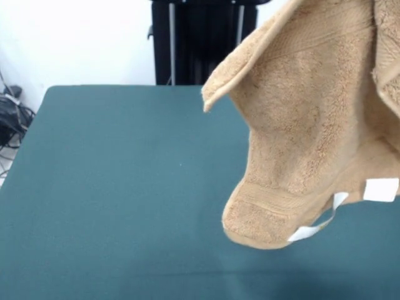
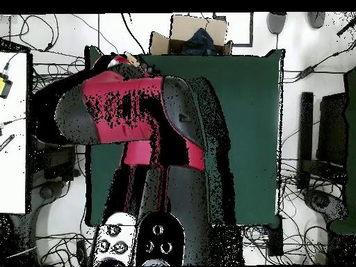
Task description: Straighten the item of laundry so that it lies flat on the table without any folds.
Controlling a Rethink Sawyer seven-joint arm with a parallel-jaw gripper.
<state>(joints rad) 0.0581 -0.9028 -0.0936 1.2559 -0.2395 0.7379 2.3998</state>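
Towel (image 1: 312,137) hangs bunched above bench (image 1: 112,187); hand's grip can't be told. Lower its bottom edge first, then drag flat.

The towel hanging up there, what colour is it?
Light orange-tan towel with small white tags; front view shows it best.

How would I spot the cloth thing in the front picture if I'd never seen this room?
Find the big dark green felt-topped table. Over its right side hangs a light orange-tan terry-cloth towel, lifted up and draped in folds rather than lying flat. Its small white tags along the lower edge and its fuzzy tan pile set it apart from everything else.
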